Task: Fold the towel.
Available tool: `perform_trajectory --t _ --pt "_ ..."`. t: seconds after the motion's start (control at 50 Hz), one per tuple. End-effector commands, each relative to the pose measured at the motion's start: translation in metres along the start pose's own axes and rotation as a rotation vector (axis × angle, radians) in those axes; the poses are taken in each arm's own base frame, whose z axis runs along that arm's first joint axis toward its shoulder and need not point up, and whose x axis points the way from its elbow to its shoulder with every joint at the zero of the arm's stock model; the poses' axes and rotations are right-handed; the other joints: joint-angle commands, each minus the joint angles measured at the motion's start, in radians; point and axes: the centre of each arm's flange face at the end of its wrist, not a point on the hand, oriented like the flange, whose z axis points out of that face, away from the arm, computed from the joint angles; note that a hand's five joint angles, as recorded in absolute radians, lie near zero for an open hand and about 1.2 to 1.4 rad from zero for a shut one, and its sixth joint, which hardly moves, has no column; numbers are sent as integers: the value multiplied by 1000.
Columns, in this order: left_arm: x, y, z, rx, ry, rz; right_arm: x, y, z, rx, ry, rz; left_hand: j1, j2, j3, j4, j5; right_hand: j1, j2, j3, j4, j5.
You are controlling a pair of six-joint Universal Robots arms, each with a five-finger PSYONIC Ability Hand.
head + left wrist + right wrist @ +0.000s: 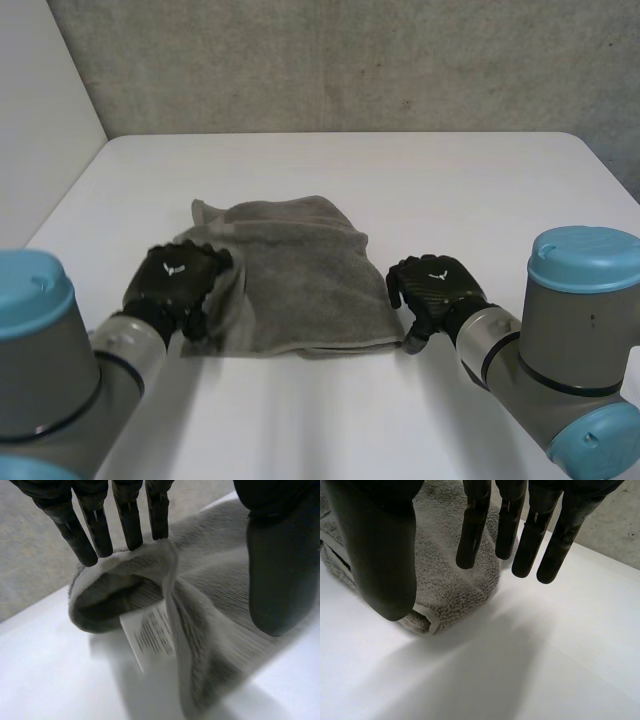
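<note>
Grey towel (300, 270) at right hand (435, 285)

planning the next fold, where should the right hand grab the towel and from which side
Probably the towel's near right corner, which lies just under the open right hand. Come in from the bare table on the towel's outer side. The hem at that corner looks thick and rolled, so the thumb could likely slip under while the fingers close on top.

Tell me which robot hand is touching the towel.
The left robot hand: its straight fingers touch a raised fold at the near left corner of the towel. The right robot hand hangs open beside the near right corner, apparently clear of it.
</note>
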Motion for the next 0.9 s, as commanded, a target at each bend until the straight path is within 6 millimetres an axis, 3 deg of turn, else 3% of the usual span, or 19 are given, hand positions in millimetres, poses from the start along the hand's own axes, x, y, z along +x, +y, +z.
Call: perform_trajectory --t 0.02,0.18,0.22,0.34,0.44,0.5,0.56,0.66,0.76,0.9 --pt "5 7 -13 42 6 4 3 3 1 -8 6 6 -32 -36 -31 -32 -214 -24 -47 -33 -34 -8" --pt "15 0 -19 119 43 10 9 8 4 -14 20 14 32 28 34 33 -150 -24 -47 -33 -34 -8" --pt "25 11 -14 79 74 21 8 9 3 -12 18 13 29 25 31 30 -152 -24 -47 -33 -34 -8" --pt "36 16 -16 72 112 30 6 10 4 -7 14 11 21 16 22 21 -161 -24 -47 -33 -34 -8" --pt "37 -10 -28 194 114 27 7 10 5 -1 15 11 21 16 22 21 -161 -24 -47 -33 -34 -8" --pt "37 -13 -28 207 112 26 7 10 5 -1 15 11 21 16 22 21 -161 -26 -50 -36 -37 -11" --pt "39 -4 -20 172 119 29 7 10 6 -2 15 11 21 16 22 21 -161 -26 -50 -36 -37 -11" --pt "50 34 9 30 144 47 6 14 7 -13 12 9 -9 -13 -7 -8 -191 -26 -50 -36 -37 -11" --pt "53 50 20 -18 150 70 6 14 7 -14 13 9 -38 -42 -37 -37 -220 -26 -50 -36 -37 -11" --pt "53 37 33 44 137 63 5 14 7 -14 9 6 -32 -36 -31 -32 -214 -26 -50 -36 -37 -11"
